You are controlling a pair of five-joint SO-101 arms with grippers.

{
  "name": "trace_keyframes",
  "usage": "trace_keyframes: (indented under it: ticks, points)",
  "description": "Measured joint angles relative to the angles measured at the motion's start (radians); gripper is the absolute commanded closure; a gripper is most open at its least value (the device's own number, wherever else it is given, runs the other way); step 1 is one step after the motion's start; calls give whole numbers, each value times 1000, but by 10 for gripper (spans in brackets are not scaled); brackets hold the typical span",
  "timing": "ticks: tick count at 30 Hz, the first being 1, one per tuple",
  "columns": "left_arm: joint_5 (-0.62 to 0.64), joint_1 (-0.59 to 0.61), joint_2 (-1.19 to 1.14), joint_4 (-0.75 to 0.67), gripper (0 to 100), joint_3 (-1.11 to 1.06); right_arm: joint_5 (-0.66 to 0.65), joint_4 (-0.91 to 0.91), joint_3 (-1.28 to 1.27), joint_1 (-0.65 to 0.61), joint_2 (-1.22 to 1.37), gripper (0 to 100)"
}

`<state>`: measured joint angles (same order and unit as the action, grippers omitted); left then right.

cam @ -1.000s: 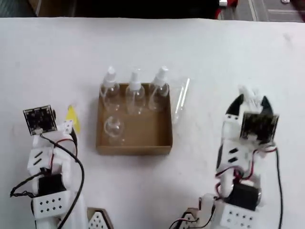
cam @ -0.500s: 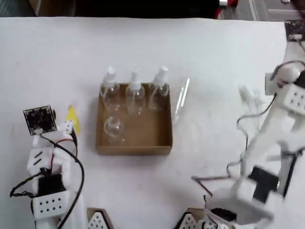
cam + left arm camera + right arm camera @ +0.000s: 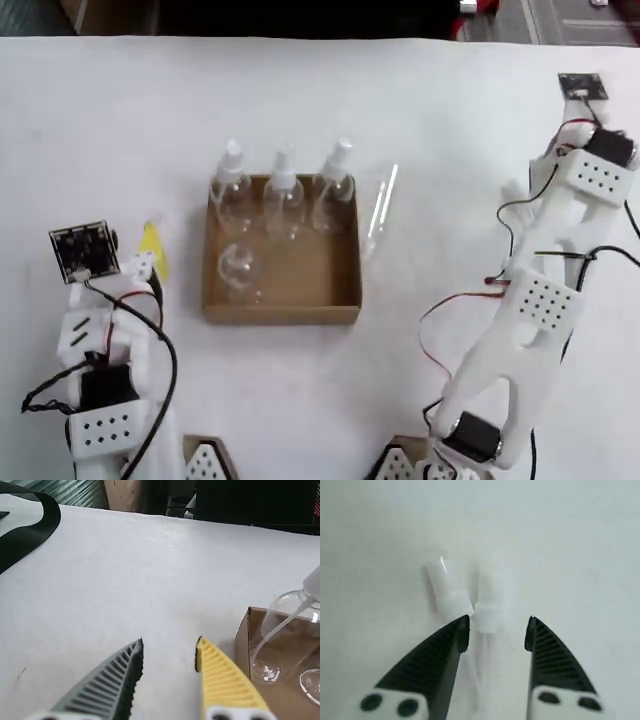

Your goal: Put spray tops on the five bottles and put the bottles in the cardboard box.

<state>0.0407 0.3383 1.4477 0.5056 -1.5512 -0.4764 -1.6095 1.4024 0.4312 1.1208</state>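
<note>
The cardboard box [image 3: 345, 290] sits mid-table. Three clear bottles with white spray tops stand along its far wall [image 3: 230, 192] [image 3: 283, 198] [image 3: 335, 188]. A topless bottle [image 3: 238, 268] stands in the box near its left wall. Another topless bottle [image 3: 378, 212] lies on the table just right of the box. Two loose spray tops [image 3: 447, 587] [image 3: 489, 605] lie side by side at the far right [image 3: 518, 195]. My right gripper [image 3: 496, 630] hangs open just above them, touching neither. My left gripper [image 3: 167, 652] rests open and holds nothing, left of the box [image 3: 245, 640].
The white table [image 3: 400, 100] has free room behind and in front of the box. The right arm [image 3: 530, 300] stretches along the table's right side. The left arm's base [image 3: 100, 400] stands at the front left. A dark floor lies beyond the far edge.
The right arm has risen from its folded rest and stretched out to the far right, bringing its gripper over the spray tops. The left arm and the bottles have not moved.
</note>
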Motion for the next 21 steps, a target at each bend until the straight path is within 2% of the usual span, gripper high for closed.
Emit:
trace_keyframes:
  ticks: [5, 16, 21]
  points:
    - [0, 0, 0, 0, 835, 0, 0, 17, 192, -8, 173, 836]
    - [0, 0, 0, 0, 835, 0, -9, 92, 206, -6, 255, 838]
    - [0, 0, 0, 0, 835, 0, -94, 107, 212, -12, 295, 978]
